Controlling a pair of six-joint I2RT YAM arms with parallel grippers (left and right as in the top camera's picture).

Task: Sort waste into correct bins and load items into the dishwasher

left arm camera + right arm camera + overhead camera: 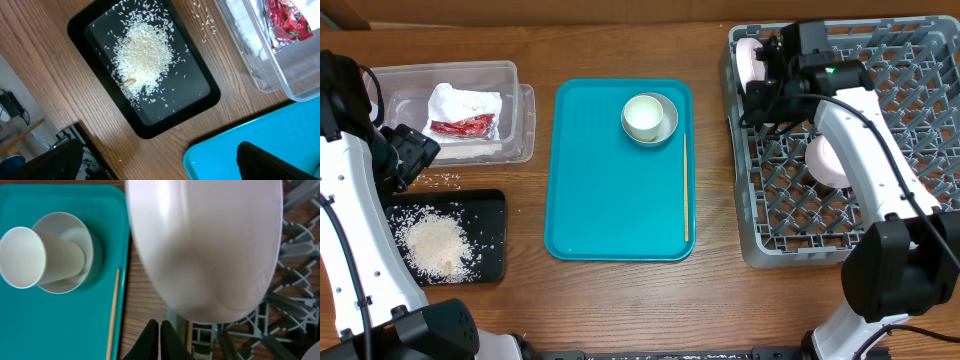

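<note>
Lower left: rice [437,245] on black tray [490,205]. Left gripper [408,158] above, near tub [440,68], jaws released wide. Centre: cup [643,115] in bowl [668,123], chopstick [686,190]. Upper right: right gripper [159,337] clenched, empty, beside plate [205,245] standing in rack [920,120]. Wrapper [462,126] print unreadable.

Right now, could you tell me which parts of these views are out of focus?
Right wrist view: the round pale plate, close to the lens, is soft; the white cup is sharper. Left wrist view: the loose white rice on the shallow black rectangular tray is crisp, the dark fingers at the bottom edge blurred. Overhead view: evenly sharp.
</note>
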